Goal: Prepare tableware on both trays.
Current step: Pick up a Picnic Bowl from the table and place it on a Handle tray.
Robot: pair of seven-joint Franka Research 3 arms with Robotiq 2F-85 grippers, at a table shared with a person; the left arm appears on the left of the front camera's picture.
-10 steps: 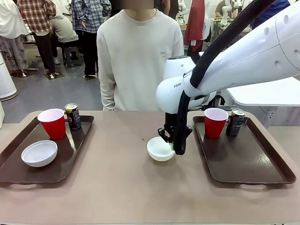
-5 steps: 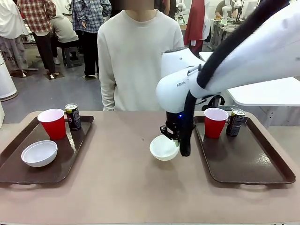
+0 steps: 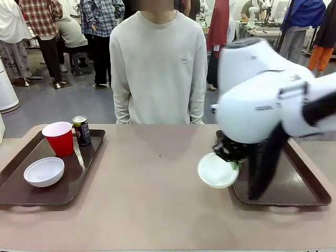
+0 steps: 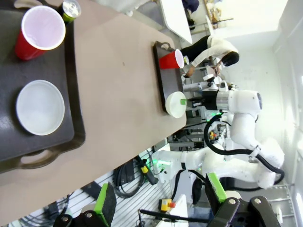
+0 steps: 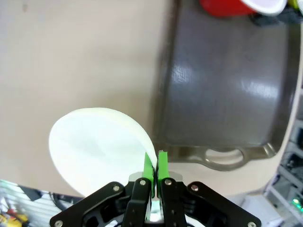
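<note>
Two trays are sitting on your table, one at each end. Your right gripper (image 5: pixel 155 163) is pinching the rim of a white bowl (image 3: pixel 217 171) between its green pads, jaws clenched on it, and is holding the bowl tilted in the air just beside the near left edge of the right tray (image 3: pixel 307 195); from the right wrist camera you are seeing the bowl (image 5: pixel 99 146) over bare table next to that tray's rim and its cut-out handle (image 5: pixel 222 156). A red cup (image 5: pixel 236 7) is standing at the far end of that tray. On the left tray (image 3: pixel 79 181) a second white bowl (image 3: pixel 44 171), a red cup (image 3: pixel 59 138) and a dark can (image 3: pixel 81 130) are resting. Your left gripper (image 4: pixel 161 201) is hanging well above the table with its fingers spread wide, grasping nothing. A person (image 3: pixel 157 63) is standing at the far side, facing you.
</note>
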